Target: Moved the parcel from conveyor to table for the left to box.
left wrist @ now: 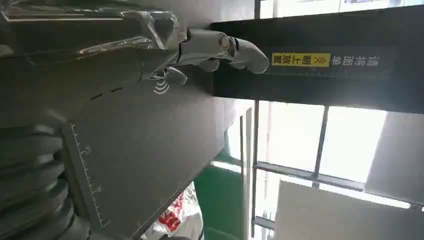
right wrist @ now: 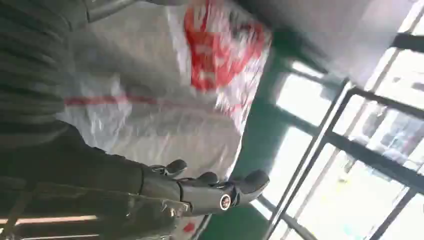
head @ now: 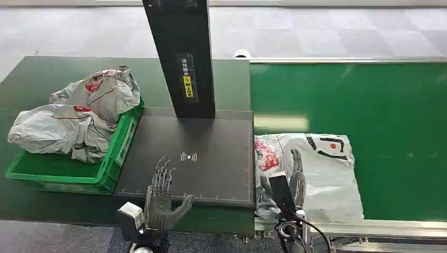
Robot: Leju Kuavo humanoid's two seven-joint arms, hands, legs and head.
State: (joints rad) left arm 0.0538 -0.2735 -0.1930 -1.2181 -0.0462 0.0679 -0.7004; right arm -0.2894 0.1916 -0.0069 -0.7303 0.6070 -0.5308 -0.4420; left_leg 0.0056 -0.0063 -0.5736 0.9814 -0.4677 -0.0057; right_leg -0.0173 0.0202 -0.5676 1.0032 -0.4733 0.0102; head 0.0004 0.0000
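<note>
One parcel (head: 316,168) on conveyor (head: 379,105) under right hand (head: 292,182), grip unclear; two in crate (head: 63,174); left hand (head: 161,197) open, empty.

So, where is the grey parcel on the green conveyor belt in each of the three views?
Head view: the parcel lies on the belt at lower right, under the right hand.
Left wrist view: one corner with red print shows at the bottom edge, beyond the dark scanner plate.
Right wrist view: it spreads over the upper left, behind the hand.
Shared landmark: the parcel's red print.
</note>
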